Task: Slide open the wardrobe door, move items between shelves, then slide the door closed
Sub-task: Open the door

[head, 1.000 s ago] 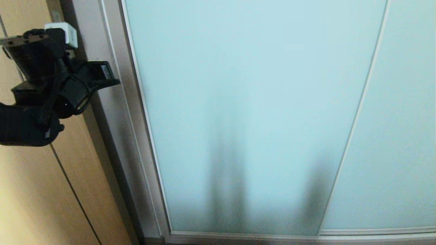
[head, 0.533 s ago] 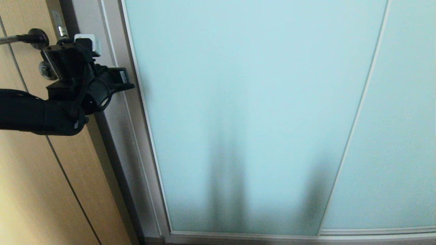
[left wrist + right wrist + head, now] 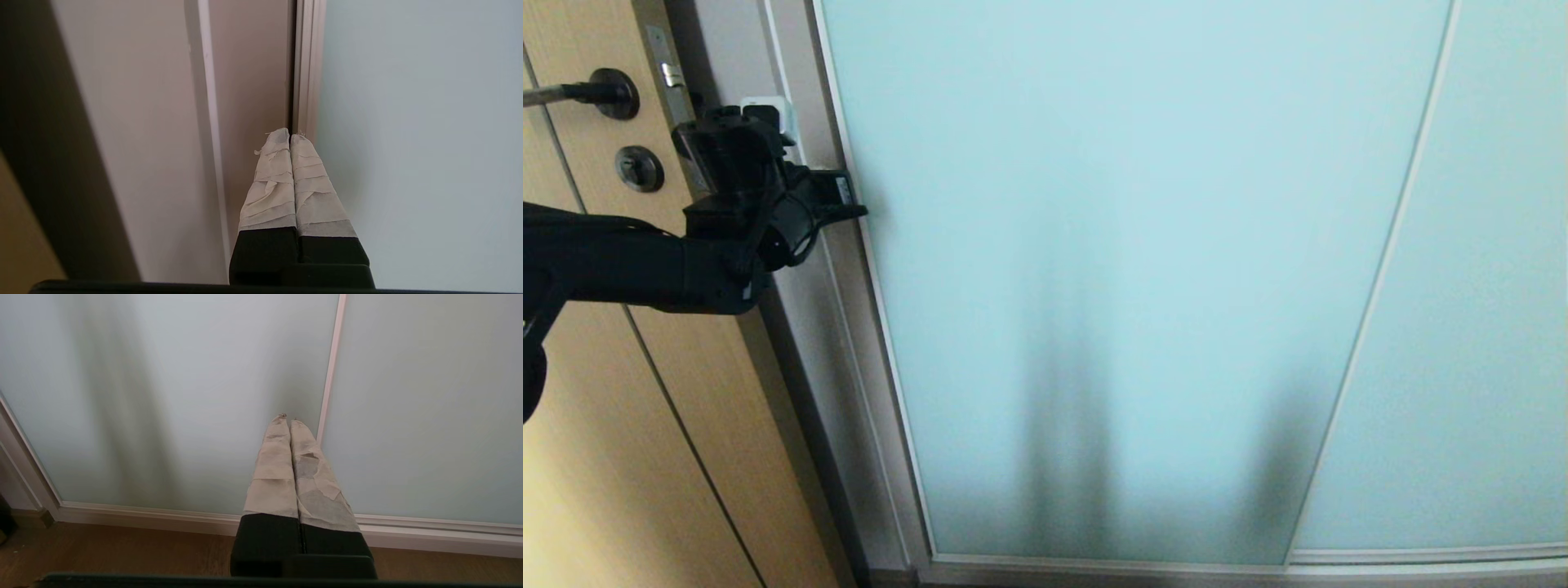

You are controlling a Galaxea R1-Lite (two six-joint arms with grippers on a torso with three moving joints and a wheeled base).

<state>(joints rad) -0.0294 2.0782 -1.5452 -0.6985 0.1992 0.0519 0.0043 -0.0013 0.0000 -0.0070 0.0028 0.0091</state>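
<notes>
The sliding wardrobe door [image 3: 1111, 245] is a frosted pale blue-green panel in a thin silver frame, and it stands closed. My left gripper [image 3: 768, 112] is shut and empty at the door's left edge, about handle height. In the left wrist view its taped fingertips [image 3: 278, 143] point at the seam between the wardrobe's side post and the door frame [image 3: 308, 81]. My right gripper [image 3: 287, 418] is shut and empty, low down, pointing at the glass beside a vertical frame strip [image 3: 329, 375]. The items and shelves are hidden behind the glass; only dark blurred shapes [image 3: 1066, 457] show through.
A tan wooden door [image 3: 621, 425] with a lever handle [image 3: 580, 92], a round lock [image 3: 639, 168] and a metal lock plate [image 3: 662, 65] stands left of the wardrobe's side post [image 3: 800, 327]. A second glass panel [image 3: 1486, 327] overlaps at the right. The bottom rail [image 3: 1176, 567] meets wooden floor [image 3: 122, 547].
My left arm has moved right and further from the camera to the glass door's left edge, uncovering the wooden door's handle and lock. The door and the right arm have not moved.
</notes>
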